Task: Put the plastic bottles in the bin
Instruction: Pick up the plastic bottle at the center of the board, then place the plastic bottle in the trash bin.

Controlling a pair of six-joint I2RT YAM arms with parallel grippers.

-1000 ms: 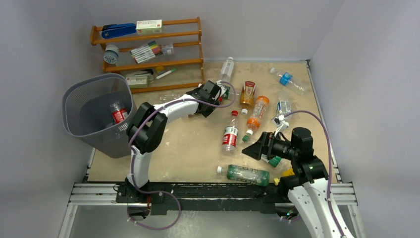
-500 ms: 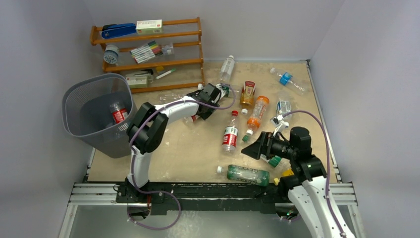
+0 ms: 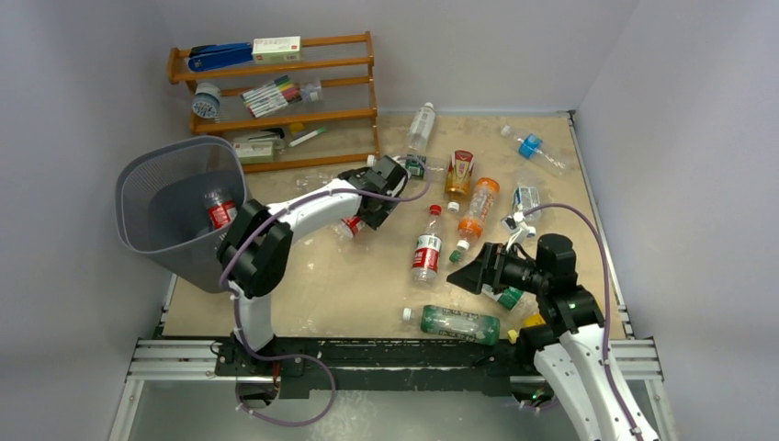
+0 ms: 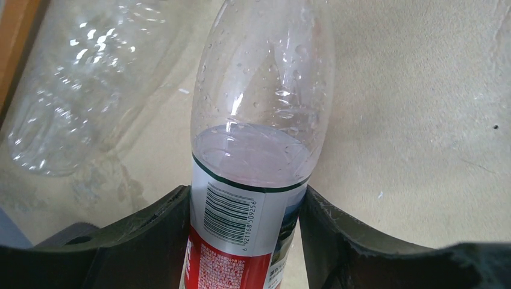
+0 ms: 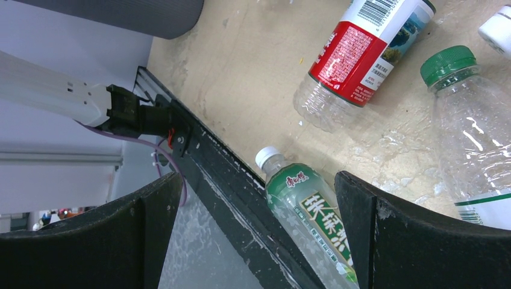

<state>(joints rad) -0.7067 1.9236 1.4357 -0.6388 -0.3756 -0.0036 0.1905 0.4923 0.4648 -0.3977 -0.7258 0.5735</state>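
Broadly, the table (image 3: 349,285) carries loose bottles on its right half, and the grey bin (image 3: 193,265) stands at its left edge, with one red-label bottle (image 3: 220,213) already lying inside.

The left gripper (image 4: 247,211) is closed around a clear bottle (image 4: 265,90), its two fingers pressing on the red and white label band. This bottle is lifted over the middle of the table, well apart from the bin. The right gripper (image 5: 258,180) stands wide open with nothing between its fingers, above a green-label bottle (image 5: 307,217) near the front edge.

I judge the held bottle to be very light: only small drops show on its inner wall. Its wall looks thin and smooth, so it should give under a squeeze and may slip or swing. The label band is the best place to hold, since the body is straight there and the paper gives some friction. The narrowing shoulder above would let it slide out.

Compared with one second ago, the left arm has drawn back from the far bottles and its elbow has swung towards the bin. The gripped bottle, hidden then, now shows below the gripper. The right arm has hardly moved.
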